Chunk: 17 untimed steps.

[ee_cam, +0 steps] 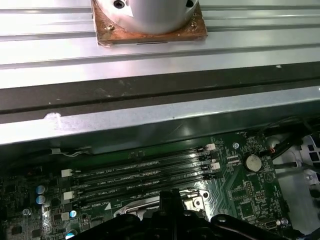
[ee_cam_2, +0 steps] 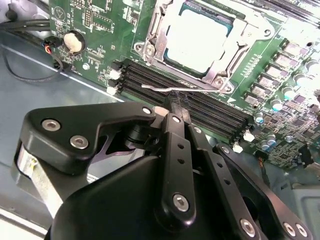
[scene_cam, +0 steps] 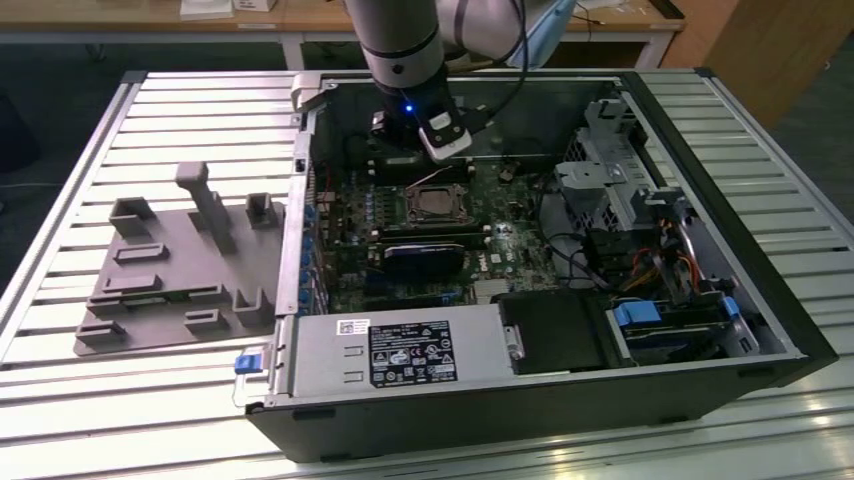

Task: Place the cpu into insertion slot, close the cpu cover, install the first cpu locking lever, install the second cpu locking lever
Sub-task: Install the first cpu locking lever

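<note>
Exterior view. An open black steel computer case (scene_cam: 747, 300) lies on a ribbed aluminium table (scene_cam: 80, 420). Inside it are a green motherboard (scene_cam: 350, 215), a grey boxy power supply (scene_cam: 394, 355) and, toward the exterior view's right, a perforated metal drive cage (scene_cam: 601, 185) with cable bundles. The robot arm (scene_cam: 400, 45), a smooth grey cylinder, reaches down into the case, and the gripper (scene_cam: 447, 150) hangs just above the board. The cpu (scene_cam: 435, 205), a flat square with a dull silver top, sits in the socket just beside the gripper. A matte grey moulded fixture (scene_cam: 174, 270) with posts and pockets rests on the table outside the case.

Second wrist view. The gripper (ee_cam_2: 172, 109) is made of black bar links with bright screw heads, and its fingers are pressed together with no gap. Their tip meets a thin bent wire locking lever (ee_cam_2: 200, 90) that runs across the long black memory slots (ee_cam_2: 150, 82); actual contact cannot be confirmed. The cpu (ee_cam_2: 200, 37) lies seated in the insertion slot (ee_cam_2: 220, 80). The cpu cover (ee_cam_2: 245, 27), a shiny stamped frame, lies flat around its window. A round coin cell (ee_cam_2: 75, 41) is set in the board.

First wrist view. A polished cylinder on a copper-coloured plate (ee_cam: 150, 32) stands over the ribbed table. Below the case's galvanised wall (ee_cam: 150, 125) lie the memory slots (ee_cam: 145, 175), the coin cell (ee_cam: 254, 162) and the black gripper (ee_cam: 167, 200).
</note>
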Motion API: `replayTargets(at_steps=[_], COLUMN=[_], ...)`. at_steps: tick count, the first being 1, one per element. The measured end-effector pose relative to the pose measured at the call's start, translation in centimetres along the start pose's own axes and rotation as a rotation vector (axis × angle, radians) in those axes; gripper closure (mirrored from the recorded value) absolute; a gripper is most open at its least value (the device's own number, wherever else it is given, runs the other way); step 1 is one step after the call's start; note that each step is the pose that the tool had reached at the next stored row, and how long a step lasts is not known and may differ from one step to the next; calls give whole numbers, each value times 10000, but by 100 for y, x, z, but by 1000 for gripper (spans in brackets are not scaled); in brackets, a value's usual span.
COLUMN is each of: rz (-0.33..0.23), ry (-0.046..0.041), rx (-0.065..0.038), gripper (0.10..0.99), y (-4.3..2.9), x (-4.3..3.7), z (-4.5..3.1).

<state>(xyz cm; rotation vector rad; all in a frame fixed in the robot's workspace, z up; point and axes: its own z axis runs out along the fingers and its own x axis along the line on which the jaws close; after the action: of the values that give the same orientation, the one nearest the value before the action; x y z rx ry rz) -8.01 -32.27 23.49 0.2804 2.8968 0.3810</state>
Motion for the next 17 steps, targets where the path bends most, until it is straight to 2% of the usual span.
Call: replayTargets(at_steps=[3,8,17], rz=[10,186,372], ry=[-11,-128,-190], rx=[33,290,372], gripper=[984,984,984], y=[-1,-9,43], x=[1,7,34], z=[6,36,115])
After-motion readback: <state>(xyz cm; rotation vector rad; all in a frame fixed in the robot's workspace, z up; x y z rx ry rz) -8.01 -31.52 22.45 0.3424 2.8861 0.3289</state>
